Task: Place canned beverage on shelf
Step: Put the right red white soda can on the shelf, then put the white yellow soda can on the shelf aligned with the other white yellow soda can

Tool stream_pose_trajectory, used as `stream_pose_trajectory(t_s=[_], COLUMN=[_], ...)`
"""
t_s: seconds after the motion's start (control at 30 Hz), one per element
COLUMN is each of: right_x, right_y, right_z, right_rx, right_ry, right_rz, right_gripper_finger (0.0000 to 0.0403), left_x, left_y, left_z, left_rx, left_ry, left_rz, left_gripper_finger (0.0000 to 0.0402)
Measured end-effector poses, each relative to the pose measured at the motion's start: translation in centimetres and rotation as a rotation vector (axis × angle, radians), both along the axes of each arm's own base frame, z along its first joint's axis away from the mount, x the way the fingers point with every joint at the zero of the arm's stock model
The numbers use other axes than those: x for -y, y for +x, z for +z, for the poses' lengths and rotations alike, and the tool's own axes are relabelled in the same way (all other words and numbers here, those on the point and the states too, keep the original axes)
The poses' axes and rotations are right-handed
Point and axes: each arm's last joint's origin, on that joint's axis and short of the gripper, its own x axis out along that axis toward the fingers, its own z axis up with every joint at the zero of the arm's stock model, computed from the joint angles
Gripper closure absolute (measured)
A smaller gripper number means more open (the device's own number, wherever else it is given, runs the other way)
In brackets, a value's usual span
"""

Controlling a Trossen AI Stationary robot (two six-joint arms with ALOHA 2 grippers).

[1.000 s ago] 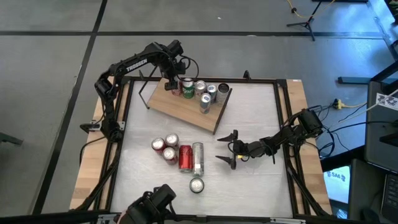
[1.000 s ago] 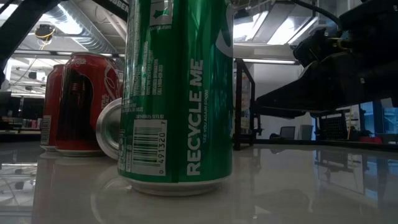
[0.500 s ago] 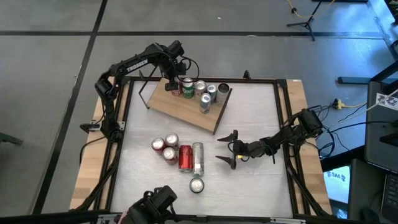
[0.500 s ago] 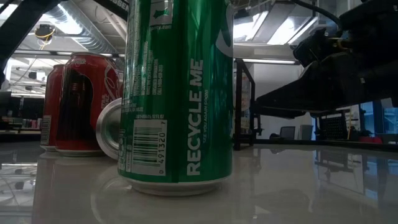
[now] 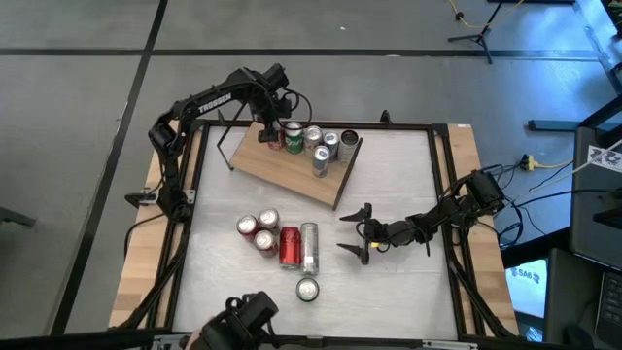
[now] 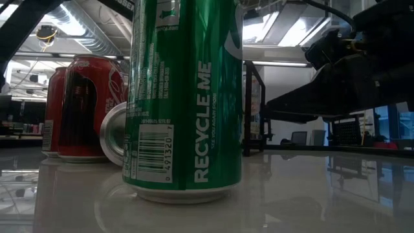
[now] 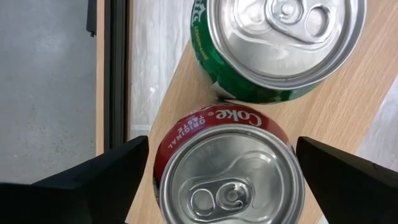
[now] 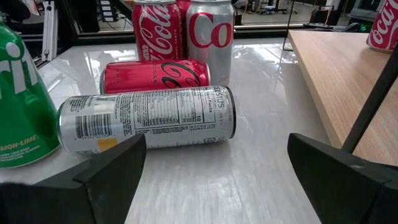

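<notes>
Several cans stood on the shelf (image 5: 292, 167), the left hand (image 5: 269, 132) spread around a red can (image 7: 228, 168) there, while six cans (image 5: 282, 245) waited on the bench (image 5: 408, 194) near the spread right hand (image 5: 355, 233).

Left end effector (image 5: 269, 133) fingers spread at the table's far edge; right end effector (image 5: 356, 231) agape, low mid-table.
</notes>
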Motion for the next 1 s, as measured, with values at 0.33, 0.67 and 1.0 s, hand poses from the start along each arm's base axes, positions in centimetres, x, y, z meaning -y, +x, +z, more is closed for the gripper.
stream_pose_trajectory(t_s=[0.33, 0.67, 1.0], right_x=[0.0, 0.0, 0.0], right_y=[0.0, 0.0, 0.0], right_z=[0.0, 0.0, 0.0], right_rx=[0.0, 0.0, 0.0], right_ry=[0.0, 0.0, 0.0], right_rz=[0.0, 0.001, 0.001], right_gripper_finger=[0.0017, 0.0017, 0.0017], left_x=[0.8, 1.0, 1.4], left_y=[0.8, 0.7, -0.1], left_z=[0.0, 0.5, 2.2], left_rx=[-0.022, -0.014, -0.011], left_ry=[0.029, 0.043, 0.11], left_rz=[-0.023, -0.024, -0.008], left_gripper_finger=[0.0004, 0.0004, 0.0004])
